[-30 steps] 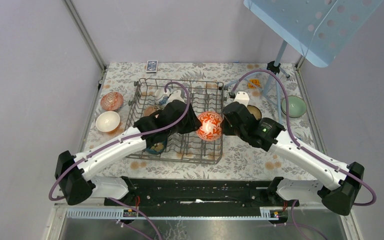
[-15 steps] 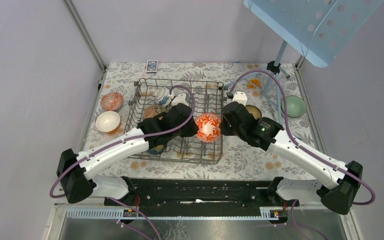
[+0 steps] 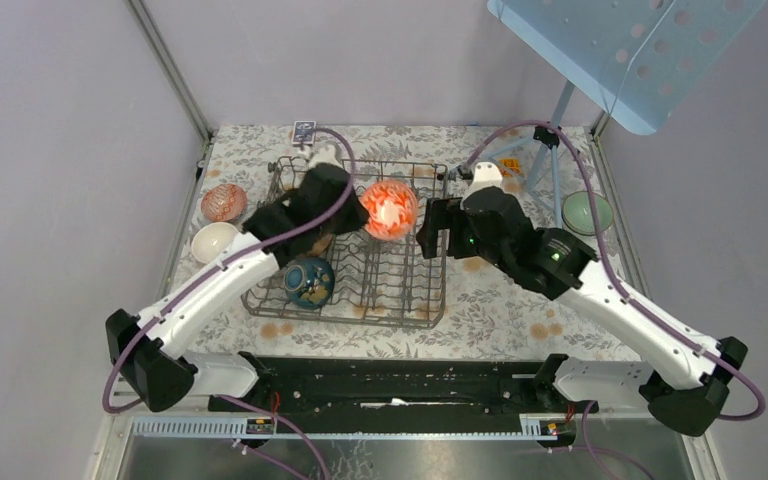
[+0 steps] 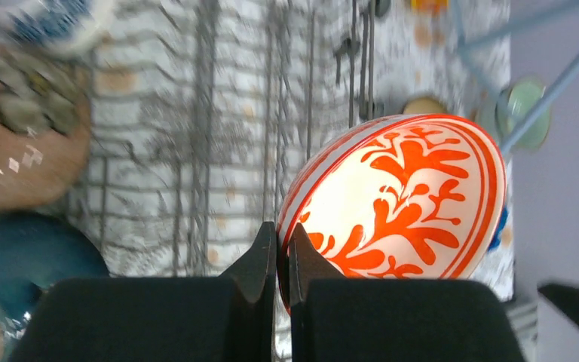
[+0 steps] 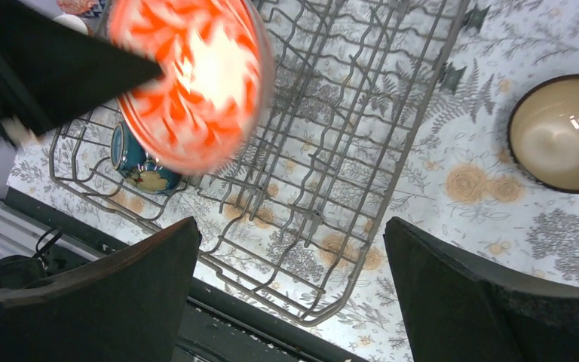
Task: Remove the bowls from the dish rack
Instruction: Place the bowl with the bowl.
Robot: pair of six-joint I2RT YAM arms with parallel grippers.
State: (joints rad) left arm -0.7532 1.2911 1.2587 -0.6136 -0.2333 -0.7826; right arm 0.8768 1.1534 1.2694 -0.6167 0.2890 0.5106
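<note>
Floral tablecloth (image 3: 520, 310); blue perforated board (image 3: 620, 50) on a stand (image 3: 561, 105); small dark card (image 3: 303, 131) far back.

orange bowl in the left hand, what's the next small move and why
Probably swing the left hand leftward, out past the dish rack toward the red-patterned bowl beside it. That hand pinches the rim of the orange bowl above the rack, and the right hand stands open, apart from it.

White shells on left arm (image 3: 210, 290) and right arm (image 3: 625, 305), black rounded joints, purple cables (image 3: 334, 133) along both, small green light (image 3: 558, 255) on the right one, left gripper (image 4: 280, 237) black, wedge-shaped
</note>
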